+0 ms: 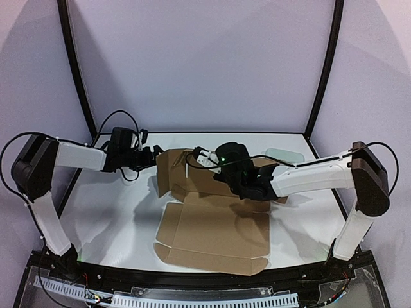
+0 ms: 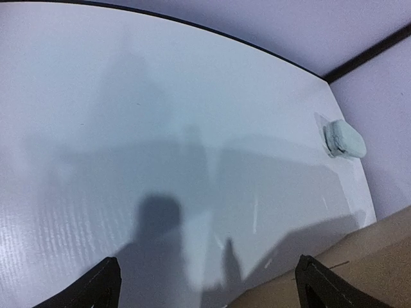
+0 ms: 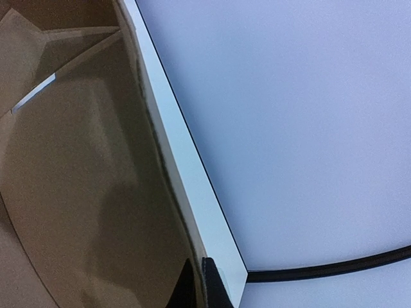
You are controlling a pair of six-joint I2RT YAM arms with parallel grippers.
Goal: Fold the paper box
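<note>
Over on the left, the left hand point(image 1: 146, 158) hangs just off the left edge of the cardboard with its two fingers point(image 2: 96, 289) spread wide and nothing between them. Its own camera looks between them across the white table point(image 1: 109, 218), with a corner of brown card in the lower right.

In the middle lies the paper box point(image 1: 215, 234). Its big panel is flat on the table towards the arms' bases, tabs poking out along the near edge. The far part is folded up into a standing wall with a side flap bent round on the left.

The right hand point(image 1: 200, 159) sits at the top of that standing wall, fingers point(image 3: 215, 289) closed on the card. In its wrist view the wall's thin upper edge runs straight in between them, so it looks pinched there.

Further right, near the table's far corner, a small pale translucent object point(image 1: 286, 154) lies well apart from the box.
</note>
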